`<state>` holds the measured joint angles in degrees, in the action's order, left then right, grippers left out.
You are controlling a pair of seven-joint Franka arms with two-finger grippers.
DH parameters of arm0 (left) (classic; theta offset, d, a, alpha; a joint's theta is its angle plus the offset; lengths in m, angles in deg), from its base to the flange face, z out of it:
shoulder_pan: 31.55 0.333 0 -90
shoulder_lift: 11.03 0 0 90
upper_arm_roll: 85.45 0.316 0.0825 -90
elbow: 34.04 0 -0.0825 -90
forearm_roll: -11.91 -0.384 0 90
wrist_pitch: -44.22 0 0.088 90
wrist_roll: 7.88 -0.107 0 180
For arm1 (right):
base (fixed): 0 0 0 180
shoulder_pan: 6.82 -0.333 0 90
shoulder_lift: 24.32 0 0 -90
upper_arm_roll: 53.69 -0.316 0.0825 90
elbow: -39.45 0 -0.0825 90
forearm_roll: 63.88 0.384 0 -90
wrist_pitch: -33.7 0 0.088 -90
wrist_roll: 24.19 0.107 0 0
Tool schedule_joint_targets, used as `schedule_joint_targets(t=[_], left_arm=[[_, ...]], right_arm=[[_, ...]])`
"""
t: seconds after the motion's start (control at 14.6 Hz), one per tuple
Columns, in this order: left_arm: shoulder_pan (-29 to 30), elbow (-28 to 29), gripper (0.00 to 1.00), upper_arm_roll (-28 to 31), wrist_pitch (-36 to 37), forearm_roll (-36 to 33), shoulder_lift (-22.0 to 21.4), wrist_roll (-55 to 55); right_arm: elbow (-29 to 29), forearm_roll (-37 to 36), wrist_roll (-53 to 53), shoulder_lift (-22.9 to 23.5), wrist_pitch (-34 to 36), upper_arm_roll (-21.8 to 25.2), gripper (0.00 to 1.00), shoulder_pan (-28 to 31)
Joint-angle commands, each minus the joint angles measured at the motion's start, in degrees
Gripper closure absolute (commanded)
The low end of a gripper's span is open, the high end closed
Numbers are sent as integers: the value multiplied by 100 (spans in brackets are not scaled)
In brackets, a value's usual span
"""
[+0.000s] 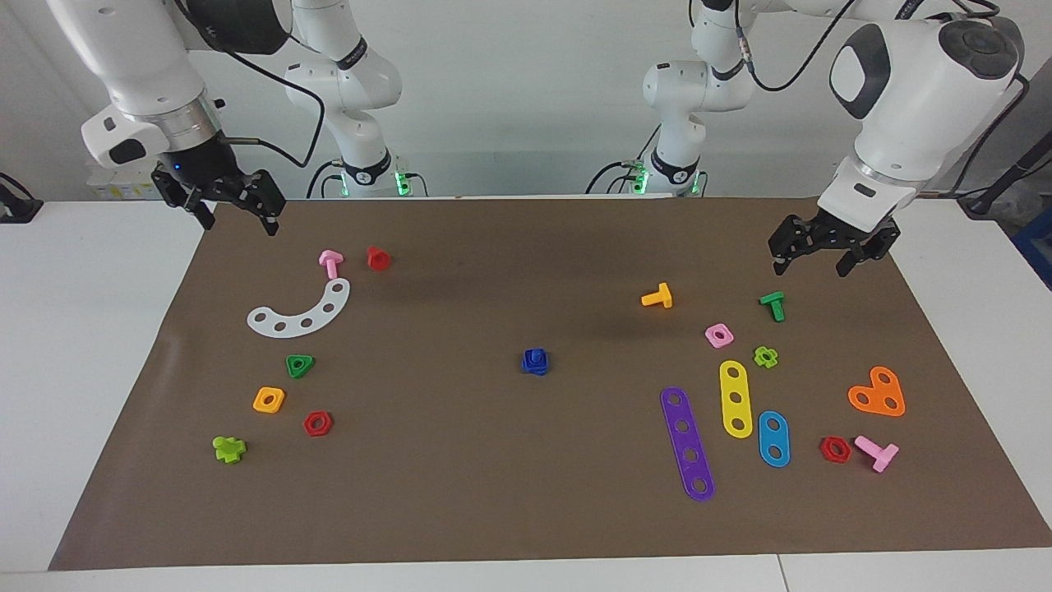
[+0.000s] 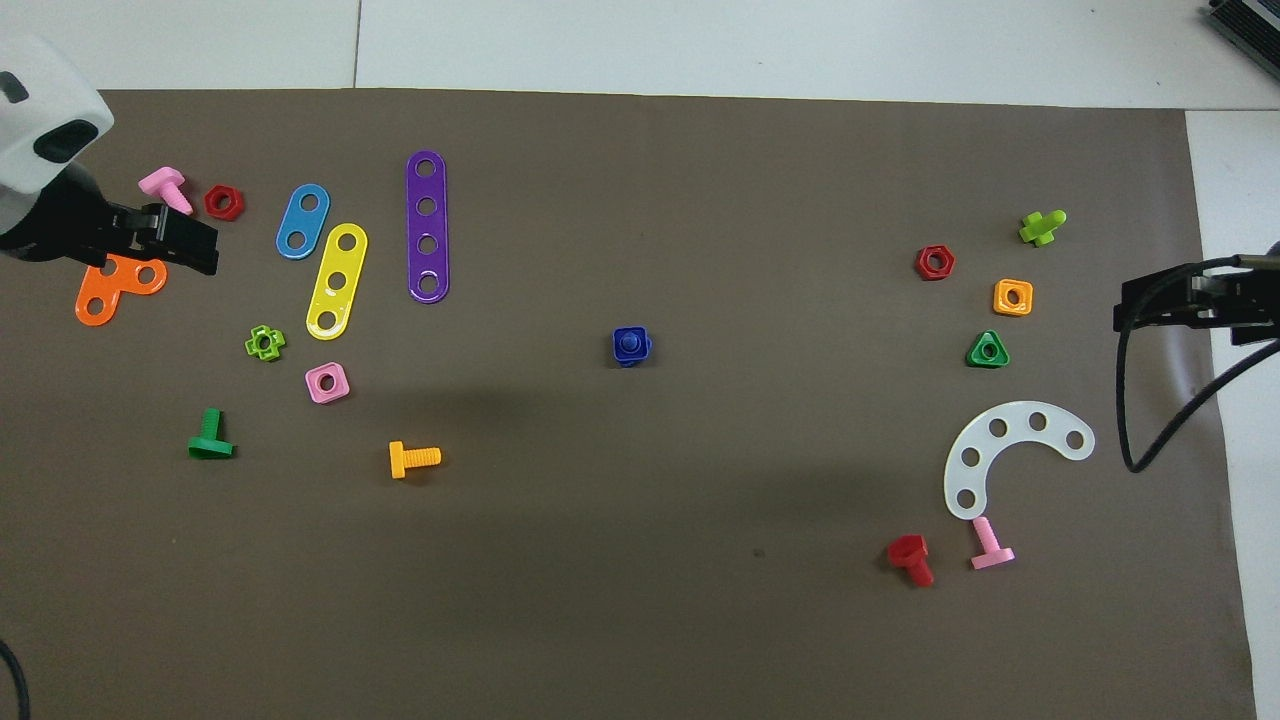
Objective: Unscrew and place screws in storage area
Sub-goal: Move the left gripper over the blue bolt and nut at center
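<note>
The dark-blue bolt (image 1: 535, 360) sits mid-mat, still seated in a blue square nut (image 2: 631, 347), well apart from every other piece and from both arms. In the overhead view its round stem end shows uppermost above the nut.

The storage area lies toward the right arm's end of the table: a white curved strip (image 1: 300, 311), with a green triangular nut (image 1: 300, 365), an orange square nut (image 1: 269, 400) and a red hexagonal nut (image 1: 317, 423) farther from the robots than the strip. Bare mat (image 1: 460, 477) remains between these pieces.

The right gripper (image 1: 237, 215) hangs over the mat's right-hand edge, its fingers apart and holding nothing. The left gripper (image 1: 809, 263) hangs above the orange plate, fingers likewise apart, empty.

Judgement: unscrewing has not begun. The bolt appears light, rigid moulded plastic, smooth and liable to slip or skid. One gripper should probably pin the nut by its flat sides while the other takes the exposed bolt end across its width. Risk: the pair sliding or spinning together.
</note>
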<state>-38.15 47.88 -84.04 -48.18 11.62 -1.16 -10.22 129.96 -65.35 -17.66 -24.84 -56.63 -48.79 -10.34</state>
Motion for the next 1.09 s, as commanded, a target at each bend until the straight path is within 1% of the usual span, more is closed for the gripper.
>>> schedule_joint_targets(t=[0.0,0.2,0.41,0.48,0.61,0.75,0.89,1.02], left_arm=[[-8,254,0,-1,-121,-102,-188,-38],[-25,262,0,-1,-129,-102,-188,-73],[-61,411,0,-9,-103,-102,-275,-126],[-87,516,0,-18,-173,-102,-319,-74],[-227,789,0,-71,-550,-59,-416,57],[-516,816,0,-71,-674,3,-399,723],[-614,790,0,-71,-788,449,-320,972],[-946,790,0,-62,-937,469,-224,1382]], right_arm=[[99,15,-108,-88,-29,-34,0,27],[99,15,-117,-97,-29,-34,0,27],[99,15,-117,-97,-29,-34,0,27],[99,15,-117,-97,-29,-34,0,27],[99,15,-117,-88,-29,-34,0,27],[99,15,-108,-88,-29,-34,0,27],[99,15,-117,-97,-29,-34,0,27],[99,15,-117,-97,-29,-34,0,27]])
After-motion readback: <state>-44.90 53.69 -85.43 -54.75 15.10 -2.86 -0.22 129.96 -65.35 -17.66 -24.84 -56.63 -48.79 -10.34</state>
